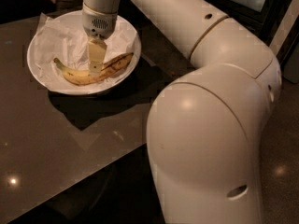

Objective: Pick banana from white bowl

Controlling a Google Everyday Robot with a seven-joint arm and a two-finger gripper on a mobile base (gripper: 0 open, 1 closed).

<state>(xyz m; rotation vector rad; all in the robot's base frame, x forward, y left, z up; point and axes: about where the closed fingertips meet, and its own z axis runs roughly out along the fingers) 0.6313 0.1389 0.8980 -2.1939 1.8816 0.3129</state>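
Observation:
The banana [112, 66] lies curved in the white bowl [37, 73] on crumpled white paper, stem to the left and dark tip to the right. It is yellow with brown streaks. My gripper [95, 67] hangs straight down from the white arm over the bowl. Its pale fingers [96, 55] reach down onto the middle of the banana and cover part of it.
The bowl stands at the back left of a dark glossy table [56, 143]. The table's front edge runs diagonally across the lower left. My large white arm and base [210, 139] fill the right half of the view.

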